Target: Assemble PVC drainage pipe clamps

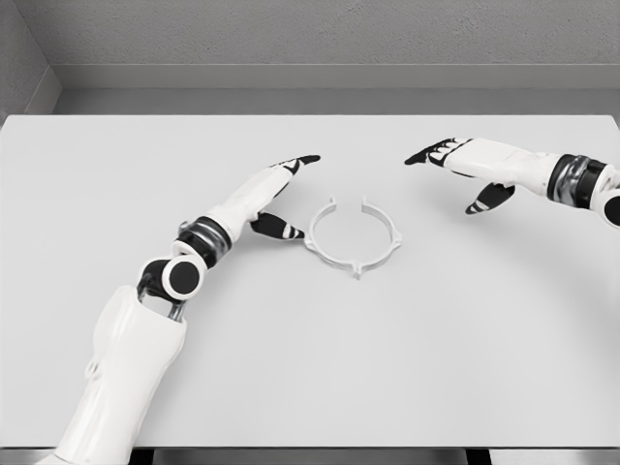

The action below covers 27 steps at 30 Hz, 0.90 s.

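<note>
A white PVC pipe clamp ring (353, 259) lies flat near the middle of the table, its gap facing the far side. My left hand (286, 189) hovers just left of the ring, fingers stretched out and the thumb pointing toward the ring's left rim; it holds nothing. My right hand (455, 165) floats to the upper right of the ring, apart from it, fingers extended and empty.
The white table (116, 174) spreads wide around the ring. Its far edge stops short of a grey wall (310, 39). The near edge runs along the bottom of the view.
</note>
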Tool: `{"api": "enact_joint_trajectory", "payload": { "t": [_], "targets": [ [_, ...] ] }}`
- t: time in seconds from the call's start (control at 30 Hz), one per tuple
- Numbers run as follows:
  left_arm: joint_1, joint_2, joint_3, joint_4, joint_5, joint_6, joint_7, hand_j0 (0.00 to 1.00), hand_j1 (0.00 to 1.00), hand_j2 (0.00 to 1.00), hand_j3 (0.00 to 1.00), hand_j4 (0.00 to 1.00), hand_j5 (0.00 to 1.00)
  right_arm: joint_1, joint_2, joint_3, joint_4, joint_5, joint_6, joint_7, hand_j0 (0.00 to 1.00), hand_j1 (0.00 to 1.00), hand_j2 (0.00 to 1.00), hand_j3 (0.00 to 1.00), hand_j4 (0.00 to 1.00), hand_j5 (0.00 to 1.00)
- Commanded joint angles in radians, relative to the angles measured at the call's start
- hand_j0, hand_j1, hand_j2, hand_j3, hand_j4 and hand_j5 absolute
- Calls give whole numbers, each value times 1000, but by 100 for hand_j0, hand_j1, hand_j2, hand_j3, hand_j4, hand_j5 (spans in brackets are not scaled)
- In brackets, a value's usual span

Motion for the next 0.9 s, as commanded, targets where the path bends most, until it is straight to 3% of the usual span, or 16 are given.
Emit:
{"api": "enact_joint_trajectory", "payload": {
  "t": [0.0, 0.87],
  "targets": [
    [0, -5, -1, -1, 4, 0, 1, 100, 100, 100, 100, 100, 100, 0, 4, 0, -2, -8, 3, 0, 100, 100, 100, 100, 100, 100],
    [-3, -25, 16, -13, -27, 0, -1, 100, 100, 100, 100, 100, 100, -2, -1, 2, -2, -8, 3, 0, 100, 100, 100, 100, 100, 100]
  ]
}}
